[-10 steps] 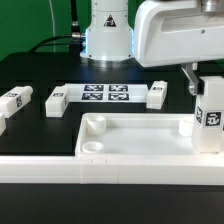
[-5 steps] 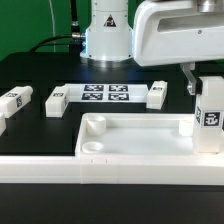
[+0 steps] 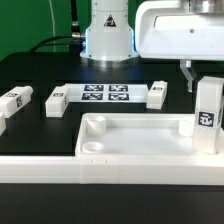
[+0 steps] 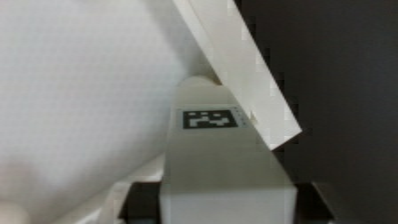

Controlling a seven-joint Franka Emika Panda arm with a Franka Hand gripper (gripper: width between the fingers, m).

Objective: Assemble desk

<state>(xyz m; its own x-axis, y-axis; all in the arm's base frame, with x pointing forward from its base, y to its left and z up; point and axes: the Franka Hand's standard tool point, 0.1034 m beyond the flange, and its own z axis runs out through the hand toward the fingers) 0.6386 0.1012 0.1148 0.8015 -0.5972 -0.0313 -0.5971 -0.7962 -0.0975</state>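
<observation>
Here's the setting: a matte black tabletop (image 3: 40, 130) fills most of the exterior view, catching a pale sheen toward its far side under bright, even light. Behind it, on the exterior view's left, a flat green backdrop (image 3: 30, 25) closes things off. The marker board (image 3: 106, 94) lies flat mid-table, toward the back. Along the near edge runs a long white border bar (image 3: 35, 168), with a strip of the black tabletop below it. In the wrist view, the tabletop is just a dark, blurred stretch (image 4: 338, 80)

Upright leg (image 3: 208, 118) clipped at the exterior view's right, end effector (image 4: 224, 206) fingertips cropped
</observation>
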